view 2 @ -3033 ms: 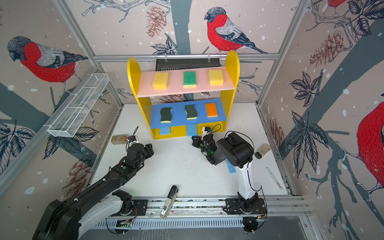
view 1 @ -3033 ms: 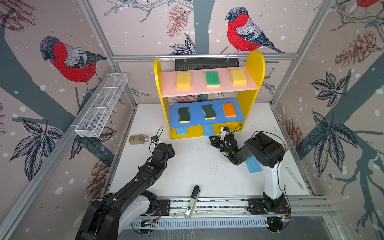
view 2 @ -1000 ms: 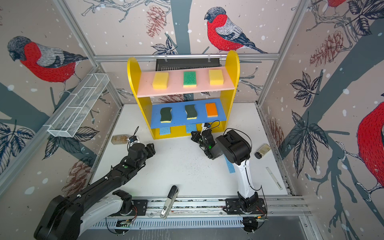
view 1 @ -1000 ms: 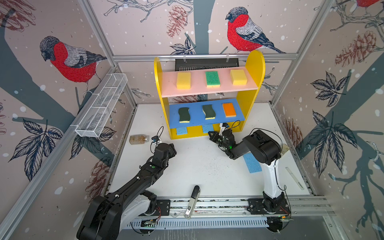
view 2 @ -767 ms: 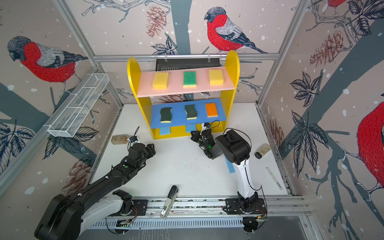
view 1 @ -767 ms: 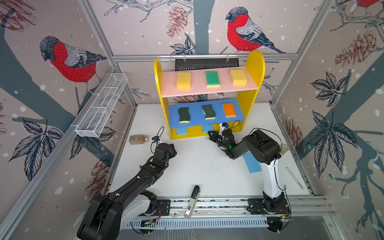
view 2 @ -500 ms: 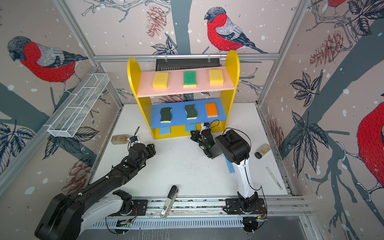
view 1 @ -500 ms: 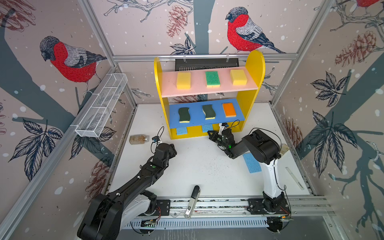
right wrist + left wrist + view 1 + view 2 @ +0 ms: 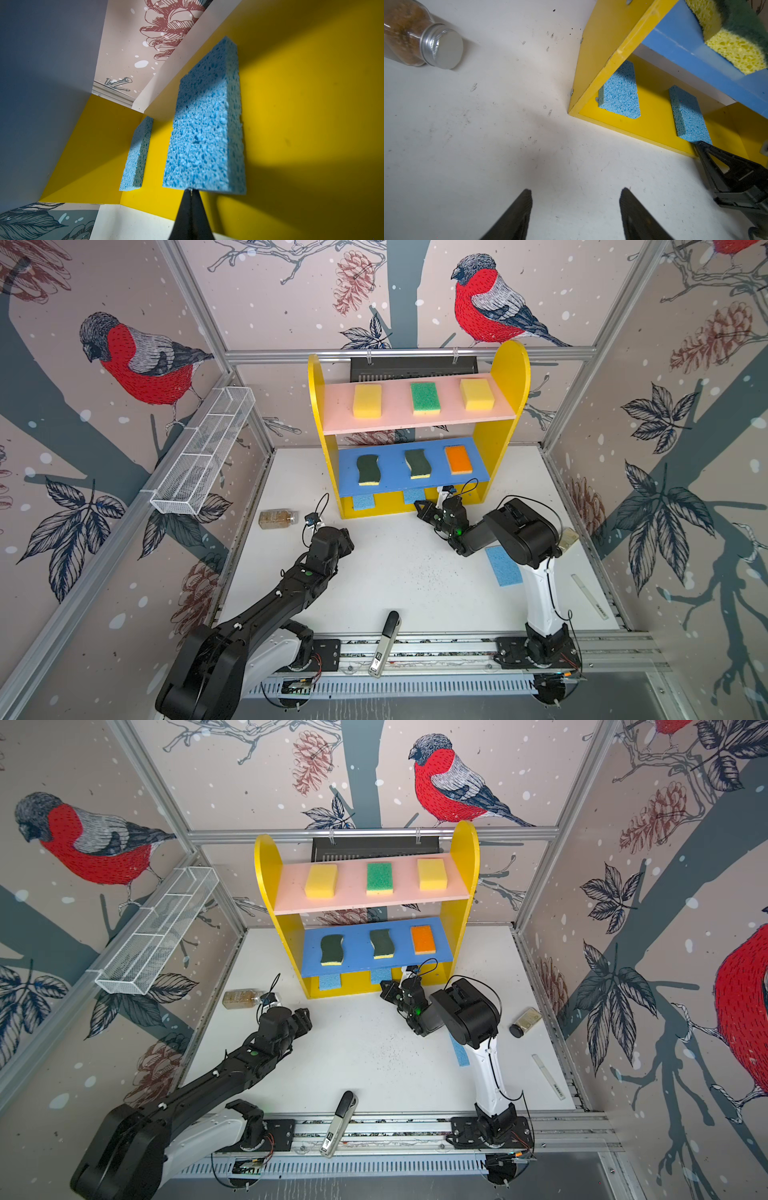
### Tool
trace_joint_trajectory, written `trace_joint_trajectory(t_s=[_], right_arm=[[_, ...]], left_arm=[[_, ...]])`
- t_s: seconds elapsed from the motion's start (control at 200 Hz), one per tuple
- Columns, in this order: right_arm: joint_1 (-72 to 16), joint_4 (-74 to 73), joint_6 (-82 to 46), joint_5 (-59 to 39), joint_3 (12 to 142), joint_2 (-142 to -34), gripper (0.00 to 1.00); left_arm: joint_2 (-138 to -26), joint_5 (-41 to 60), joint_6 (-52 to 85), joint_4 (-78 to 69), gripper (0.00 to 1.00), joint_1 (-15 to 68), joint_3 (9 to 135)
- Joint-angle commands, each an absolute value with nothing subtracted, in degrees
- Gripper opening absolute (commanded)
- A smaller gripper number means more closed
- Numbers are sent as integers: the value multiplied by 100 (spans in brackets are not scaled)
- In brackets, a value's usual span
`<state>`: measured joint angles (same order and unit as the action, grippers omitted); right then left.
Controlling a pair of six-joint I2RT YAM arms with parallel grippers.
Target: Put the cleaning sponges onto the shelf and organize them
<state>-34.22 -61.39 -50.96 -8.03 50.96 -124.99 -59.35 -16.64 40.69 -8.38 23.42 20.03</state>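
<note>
Blue sponge (image 9: 205,124): lying on the shelf (image 9: 505,373) base, touching the tips of the right pincer (image 9: 190,192), which is sitting fully closed, gripping nothing. Hazard: pushing off-centre risks skewing it or driving it out the open back. Left pincer (image 9: 575,207): hovering part-open, empty. Last sponge (image 9: 503,566): lying on the surface behind the right pincer.

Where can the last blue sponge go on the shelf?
Bare room: the yellow base between the middle blue sponge and the right side panel. The pink board and blue board are crowded, three sponges each. The right tool, shut, points at that sponge.
</note>
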Motion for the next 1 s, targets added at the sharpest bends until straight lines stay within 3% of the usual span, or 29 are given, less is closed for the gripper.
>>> trace_joint_trajectory(t_s=[0.0, 0.996], right_arm=[[-3419, -5374, -5096, -809, 5021, -12552, 3], [-3262, -5309, -5141, -745, 4970, -12524, 3]], left_arm=[[-5924, -1687, 4113, -1002, 68, 2355, 1996], [-5964, -1697, 4116, -998, 68, 2364, 2057]])
